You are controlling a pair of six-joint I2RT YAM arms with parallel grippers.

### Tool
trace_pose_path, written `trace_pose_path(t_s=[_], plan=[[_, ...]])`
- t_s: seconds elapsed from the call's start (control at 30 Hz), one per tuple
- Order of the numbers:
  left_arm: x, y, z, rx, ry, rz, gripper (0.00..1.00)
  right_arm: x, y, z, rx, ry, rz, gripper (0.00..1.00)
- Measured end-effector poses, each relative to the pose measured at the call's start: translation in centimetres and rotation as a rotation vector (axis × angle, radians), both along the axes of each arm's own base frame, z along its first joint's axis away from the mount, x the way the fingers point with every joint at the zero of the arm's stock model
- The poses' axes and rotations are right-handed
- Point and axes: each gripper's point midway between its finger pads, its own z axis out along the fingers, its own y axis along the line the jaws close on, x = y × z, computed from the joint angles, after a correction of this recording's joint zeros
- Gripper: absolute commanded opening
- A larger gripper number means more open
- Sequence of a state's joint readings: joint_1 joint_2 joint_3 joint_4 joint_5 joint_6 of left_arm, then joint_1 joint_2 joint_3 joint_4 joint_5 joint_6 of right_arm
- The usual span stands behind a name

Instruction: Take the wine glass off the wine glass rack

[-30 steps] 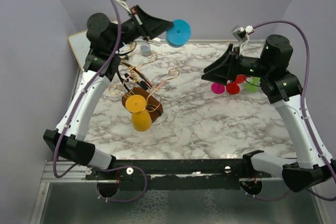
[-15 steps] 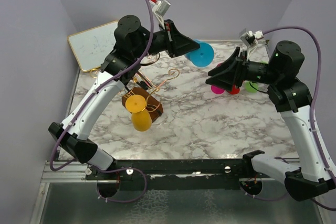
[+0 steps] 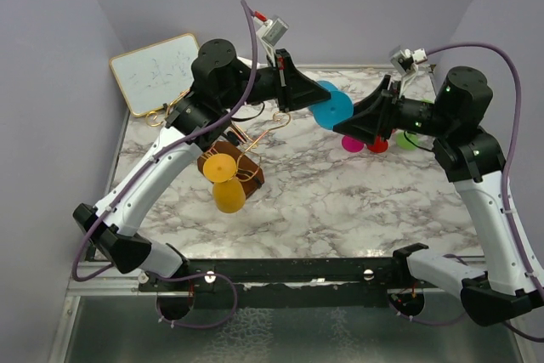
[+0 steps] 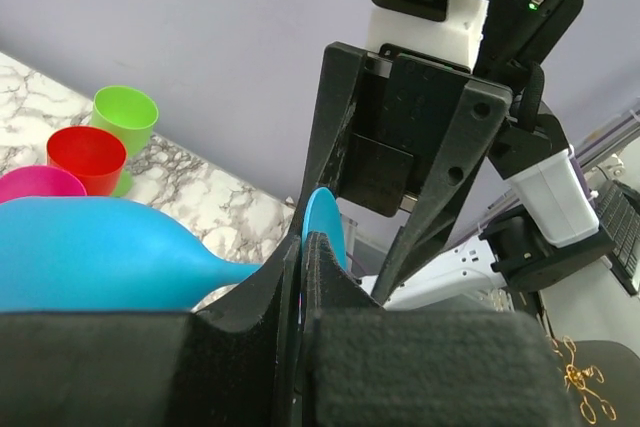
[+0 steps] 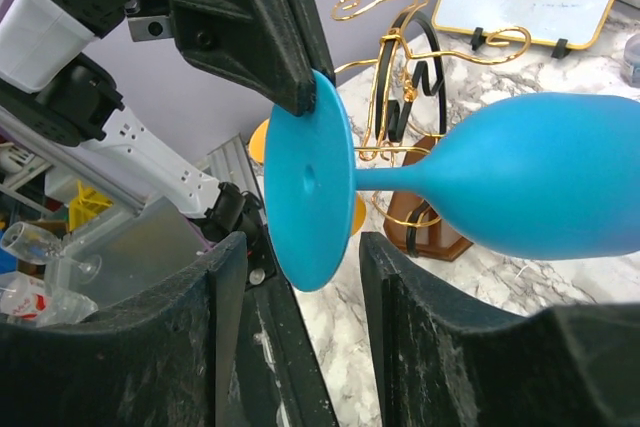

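The marble table (image 3: 340, 201) fills the overhead view, and both arms reach in over its far half. The left arm (image 3: 161, 159) sweeps up from the near-left corner and bends right across the wine glass rack (image 3: 251, 172), hiding much of its gold wire; only a few curls and the dark base show. The right arm (image 3: 476, 176) rises along the right edge and turns its wrist left, so the two wrists point at each other.

A whiteboard (image 3: 157, 70) leans at the far-left corner, its lower edge cut off by the left arm.

And the blue wine glass (image 5: 540, 177) is off the rack! It lies sideways in the air between the grippers. The left gripper (image 3: 308, 98) is clenched on the rim of its round foot. The right gripper (image 3: 353, 121) is spread, with a finger on either side of that foot and clear of it.

A yellow wine glass (image 3: 223, 183) hangs upside down at the rack's near side.

Three small cups stand together under the right wrist: magenta (image 4: 40, 185), red (image 4: 87, 157), green (image 4: 125, 115). From overhead they are partly hidden.
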State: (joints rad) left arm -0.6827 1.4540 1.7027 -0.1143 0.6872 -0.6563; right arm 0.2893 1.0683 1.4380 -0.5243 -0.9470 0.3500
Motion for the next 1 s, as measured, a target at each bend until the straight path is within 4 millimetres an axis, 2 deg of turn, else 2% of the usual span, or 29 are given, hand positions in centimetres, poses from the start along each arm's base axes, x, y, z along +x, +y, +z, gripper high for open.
trace_pose_path(t_s=[0.13,0.4,0.5,0.57,0.63,0.67,0.77,0.83,0.9,0.97,1.0], plan=[[-0.7,0.4,0.3,-0.008,-0.01,-0.012,0.0,-0.1,0.0,-0.4,0.0,0.011,0.0,0.35],[-1.5,0.1,-0.9,-0.005,-0.006,-0.04,0.0,-0.6,0.3,-1.5,0.006,0.054,0.031,0.29],[-1.8,-0.1,-1.2,-0.001,-0.002,-0.05,0.0,-0.7,0.3,-1.6,0.009,0.061,0.041,0.17],[-1.9,-0.2,-1.4,0.001,0.001,-0.056,0.0,-0.8,0.4,-1.5,0.011,0.062,0.048,0.02],[-2.0,-0.3,-1.6,0.002,-0.004,-0.062,0.0,-1.0,0.4,-1.5,0.013,0.064,0.054,0.01],[-2.1,-0.3,-1.5,0.0,-0.011,-0.069,0.06,-1.1,0.4,-1.6,0.013,0.074,0.054,0.01],[-2.3,-0.3,-1.5,0.006,-0.025,-0.071,0.42,-1.1,0.3,-1.8,0.012,0.077,0.052,0.01],[-2.1,-0.1,-2.0,0.028,-0.011,-0.039,0.6,-0.9,0.2,-2.0,0.003,0.055,0.035,0.01],[-1.6,0.5,-2.5,0.056,0.01,0.022,0.82,-0.5,-0.3,-2.4,-0.017,0.016,-0.013,0.01],[-1.1,1.6,-2.7,0.081,0.027,0.109,0.98,0.0,-1.1,-3.1,-0.045,-0.043,-0.089,0.01],[-1.1,2.3,-2.6,0.084,0.031,0.146,0.99,0.2,-1.6,-3.4,-0.058,-0.076,-0.127,0.01]])
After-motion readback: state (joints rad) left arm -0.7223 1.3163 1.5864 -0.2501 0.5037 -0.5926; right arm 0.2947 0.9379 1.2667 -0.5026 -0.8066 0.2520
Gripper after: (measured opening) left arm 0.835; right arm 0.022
